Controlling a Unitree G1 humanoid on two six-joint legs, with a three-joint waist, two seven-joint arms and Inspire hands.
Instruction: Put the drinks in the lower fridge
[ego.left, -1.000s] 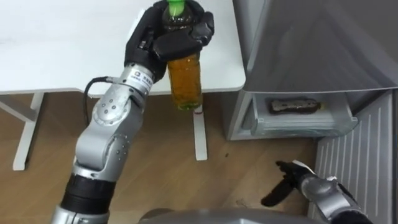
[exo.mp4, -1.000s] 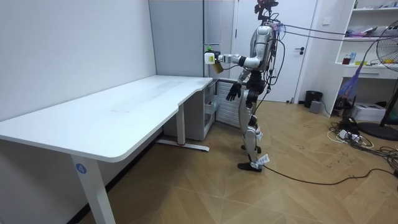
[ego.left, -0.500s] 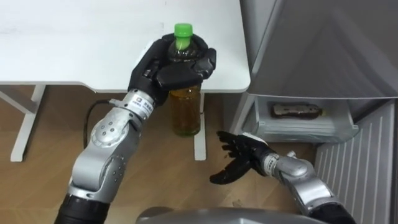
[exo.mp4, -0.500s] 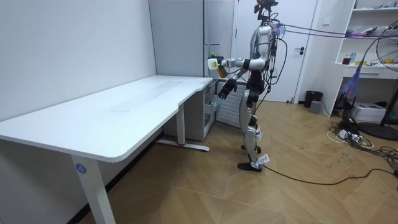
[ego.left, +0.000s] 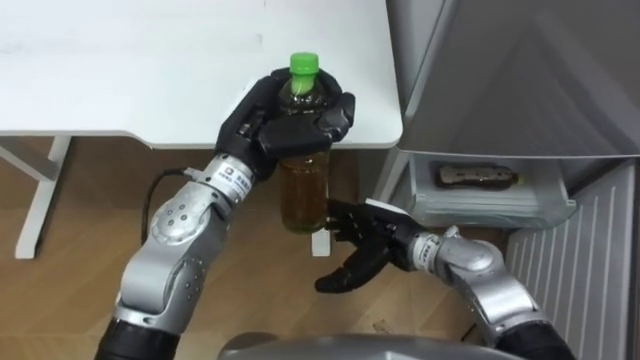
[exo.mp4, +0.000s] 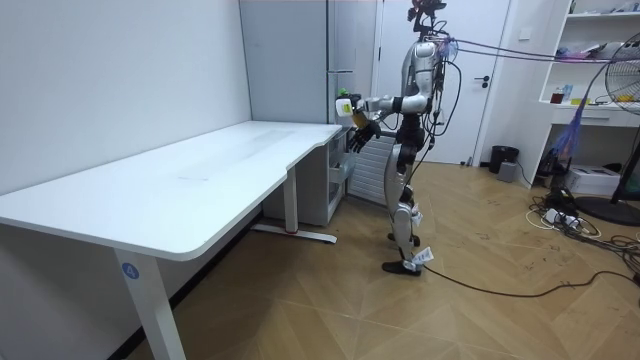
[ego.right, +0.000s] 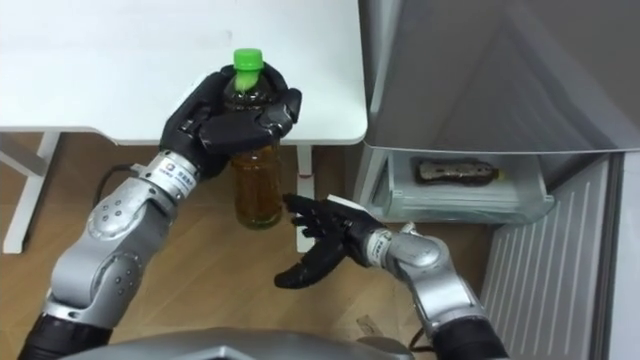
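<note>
My left hand (ego.left: 285, 117) (ego.right: 228, 120) is shut round the upper part of a drink bottle (ego.left: 304, 185) (ego.right: 257, 186) with amber liquid and a green cap, held upright over the table's near right corner. My right hand (ego.left: 362, 245) (ego.right: 322, 243) is open, fingers spread, just below and right of the bottle's base, apart from it. To the right the lower fridge (ego.left: 490, 190) (ego.right: 460, 185) stands open, and a dark bottle (ego.left: 476, 178) (ego.right: 456, 172) lies in its clear drawer. In the room view I stand before the fridge, holding the bottle (exo.mp4: 343, 105) out in front of me.
The white table (ego.left: 120, 70) (exo.mp4: 170, 190) lies to my left, its leg and foot (ego.left: 320, 215) under the corner. The grey fridge body (ego.left: 520, 70) rises on the right, its open door (ego.left: 590, 260) at the lower right. Wooden floor lies below.
My right hand rose from low at the right to just under the bottle. My left hand brought the bottle lower and nearer, more upright.
</note>
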